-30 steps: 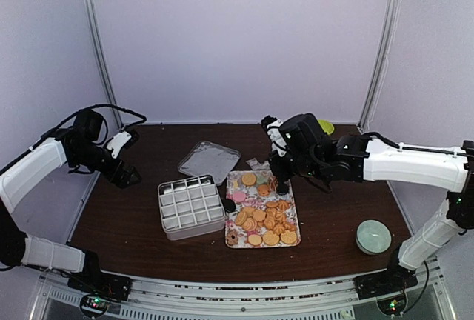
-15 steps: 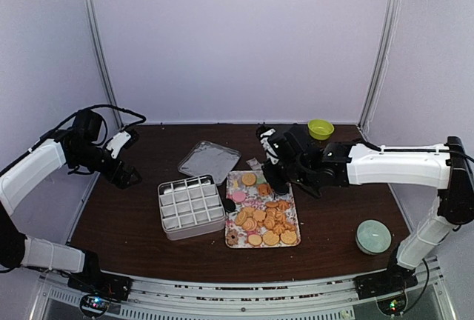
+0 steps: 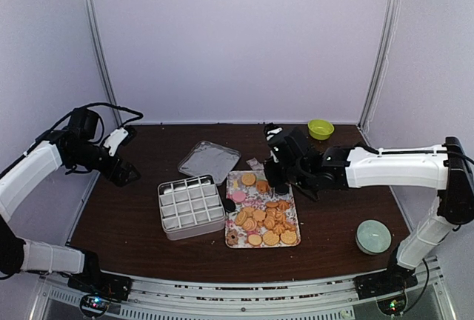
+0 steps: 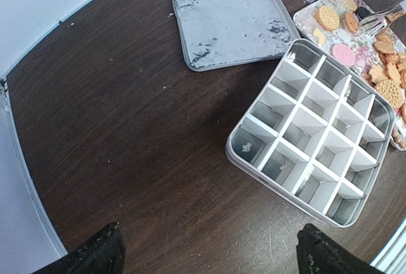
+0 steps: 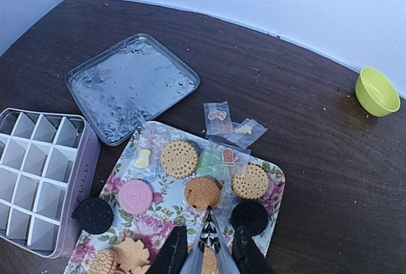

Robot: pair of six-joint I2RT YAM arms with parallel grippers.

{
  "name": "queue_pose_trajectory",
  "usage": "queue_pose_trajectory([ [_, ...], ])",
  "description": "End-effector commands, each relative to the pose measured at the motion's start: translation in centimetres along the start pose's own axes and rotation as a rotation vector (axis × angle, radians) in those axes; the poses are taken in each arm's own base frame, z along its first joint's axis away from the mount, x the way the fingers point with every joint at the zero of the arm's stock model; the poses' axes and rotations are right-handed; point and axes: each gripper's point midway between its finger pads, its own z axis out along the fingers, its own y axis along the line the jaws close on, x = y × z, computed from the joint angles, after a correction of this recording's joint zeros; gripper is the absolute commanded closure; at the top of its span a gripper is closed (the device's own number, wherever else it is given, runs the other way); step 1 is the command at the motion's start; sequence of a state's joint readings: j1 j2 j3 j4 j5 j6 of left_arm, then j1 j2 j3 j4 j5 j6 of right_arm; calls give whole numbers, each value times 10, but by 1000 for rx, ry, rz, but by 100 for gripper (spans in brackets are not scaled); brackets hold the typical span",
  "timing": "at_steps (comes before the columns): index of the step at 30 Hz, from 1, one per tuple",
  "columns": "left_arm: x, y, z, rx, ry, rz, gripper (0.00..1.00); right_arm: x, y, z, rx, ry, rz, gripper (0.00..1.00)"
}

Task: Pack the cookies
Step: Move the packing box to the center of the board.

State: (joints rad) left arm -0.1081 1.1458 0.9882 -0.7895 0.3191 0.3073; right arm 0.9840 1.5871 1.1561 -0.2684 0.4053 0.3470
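Observation:
The cookies (image 3: 265, 220), mostly golden-orange with a few pink and black ones, lie on a floral tray (image 3: 295, 215). My right gripper (image 3: 275, 181) hangs over the tray's far end, shut on metal tongs (image 5: 208, 236). The tong tips are pressed together and point at a round orange-brown cookie (image 5: 203, 193), with a black cookie (image 5: 249, 217) just to its right. My left gripper (image 3: 126, 174) is open with nothing in it, over bare table to the left of the white divided box (image 3: 190, 205). In the left wrist view its fingertips (image 4: 101, 252) stand far apart and the box (image 4: 317, 134) has bare cells.
A silver lid (image 3: 209, 160) lies behind the box. Clear wrappers (image 5: 225, 118) sit off the tray's far edge. One black cookie (image 5: 93, 215) rests between tray and box. A green bowl (image 3: 320, 128) stands at the back right and a pale round container (image 3: 372, 236) at the front right.
My right arm has come down a little over the tray's far end with the tongs, uncovering the rest of the green bowl. The left arm has barely moved.

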Motion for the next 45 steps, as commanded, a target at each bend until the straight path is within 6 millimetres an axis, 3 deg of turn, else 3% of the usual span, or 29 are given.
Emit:
queue_pose_trajectory([
  [1,-21,4,-13,-23,-83,18,3,18,-4,-6,-8,22,-2,100],
  [12,-26,1,-19,-15,-102,22,4,-7,-9,-37,-20,-109,-22,98],
  [25,-28,-1,-26,-13,-116,22,3,-37,7,-20,32,-92,-32,97],
  [30,-31,-2,-28,-9,-124,19,4,-46,15,-16,5,-124,-25,82],
  [34,-33,-2,-30,-10,-129,22,4,-48,16,-14,5,-133,-23,79],
  [38,-35,-2,-31,-9,-134,22,4,-46,17,-10,11,-130,-31,69],
  [45,-38,-5,-36,-3,-157,29,3,-49,21,-8,-2,-145,-26,65],
])
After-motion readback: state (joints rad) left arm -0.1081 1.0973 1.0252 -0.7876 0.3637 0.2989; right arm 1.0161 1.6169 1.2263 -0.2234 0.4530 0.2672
